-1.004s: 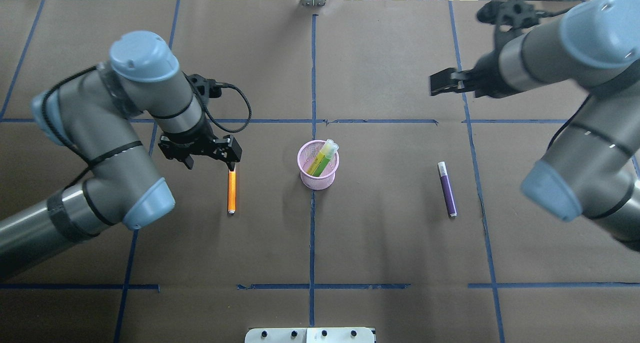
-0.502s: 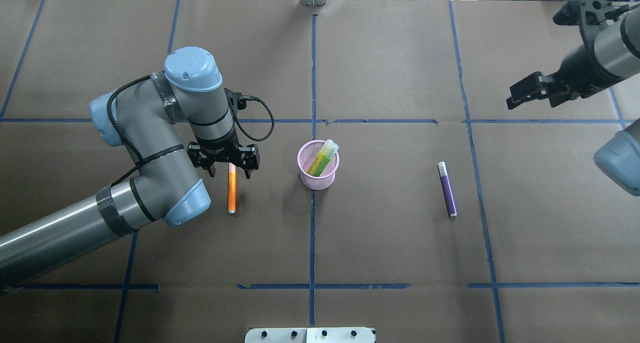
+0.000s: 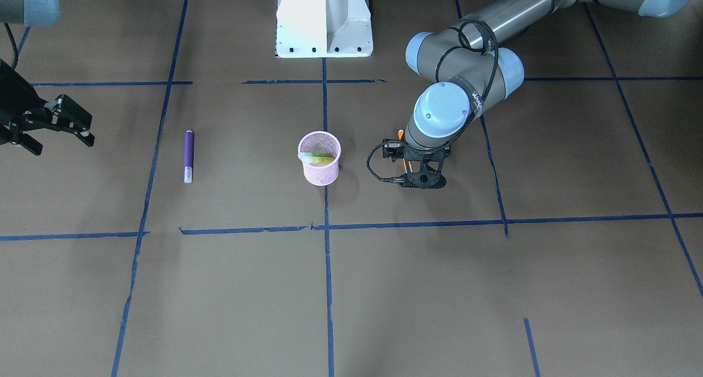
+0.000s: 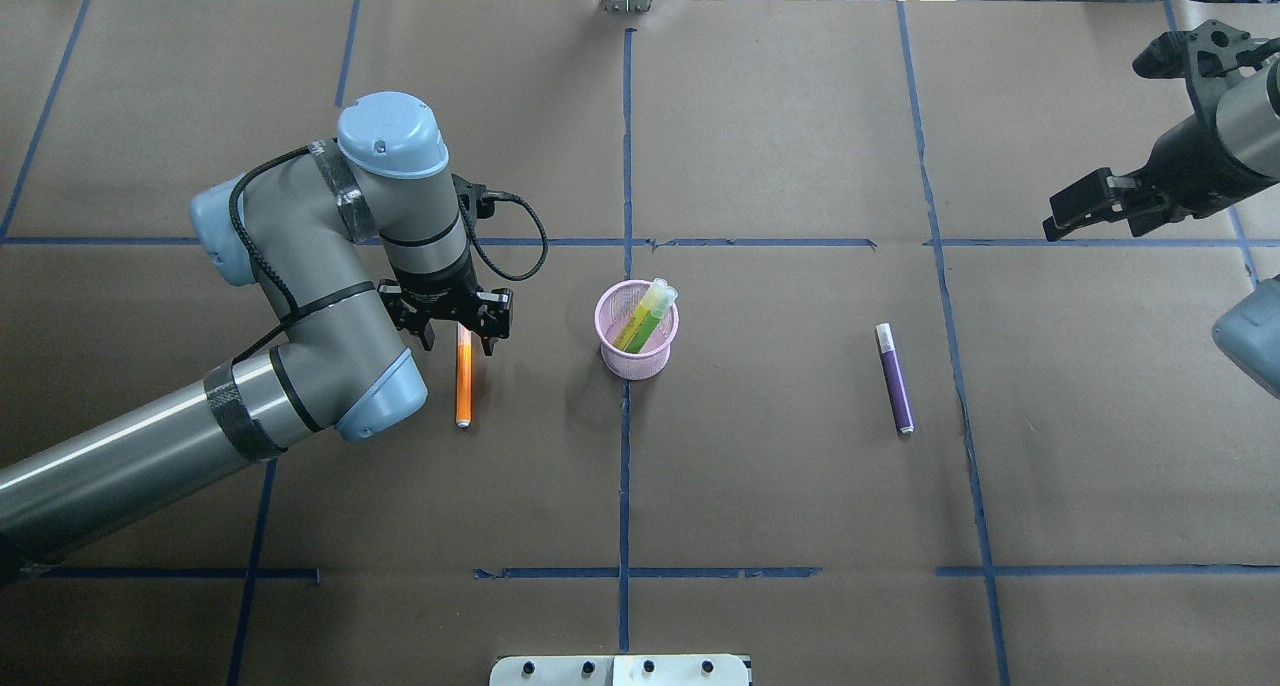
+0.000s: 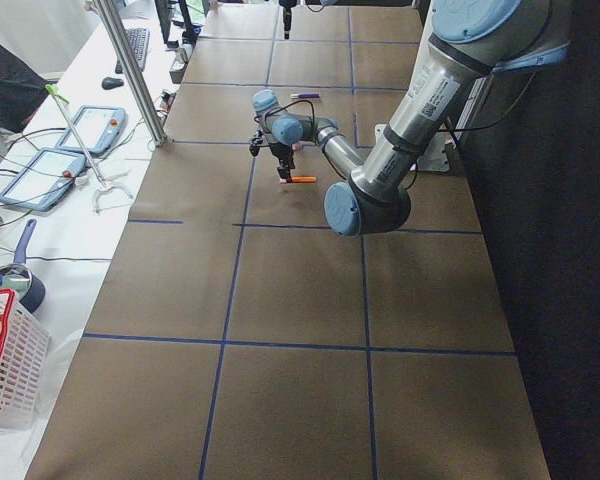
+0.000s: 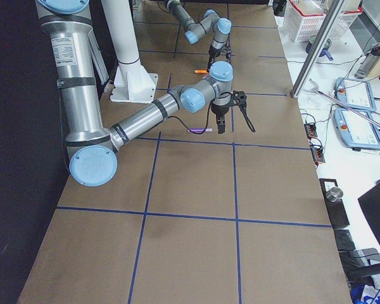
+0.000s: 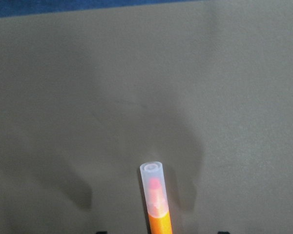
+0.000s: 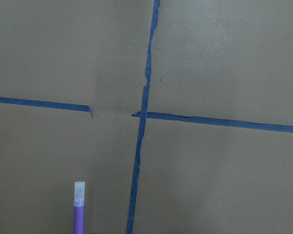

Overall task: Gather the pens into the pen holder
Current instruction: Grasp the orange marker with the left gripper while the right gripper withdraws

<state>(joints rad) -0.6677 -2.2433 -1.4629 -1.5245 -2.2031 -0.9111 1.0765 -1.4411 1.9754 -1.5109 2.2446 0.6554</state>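
Note:
The pink mesh pen holder (image 4: 637, 354) stands at the table's middle with the green pen (image 4: 645, 316) leaning inside it; it also shows in the front view (image 3: 320, 168). The orange pen (image 4: 463, 386) lies flat left of the holder. My left gripper (image 4: 461, 344) is open, low over the pen's capped end (image 7: 154, 190), one finger on each side. The purple pen (image 4: 895, 381) lies flat right of the holder, and its cap shows in the right wrist view (image 8: 79, 192). My right gripper (image 4: 1078, 209) looks open and empty, raised at the far right.
The robot's white base (image 3: 324, 20) stands at the table's robot side. Blue tape lines (image 4: 625, 166) cross the brown table. A metal plate (image 4: 620, 671) sits at the overhead view's lower edge. Baskets and tablets (image 6: 354, 95) lie on side benches off the table.
My left arm swung right and lowered, so the open gripper now straddles the orange pen's capped end. My right arm drew back to the far right, away from the purple pen.

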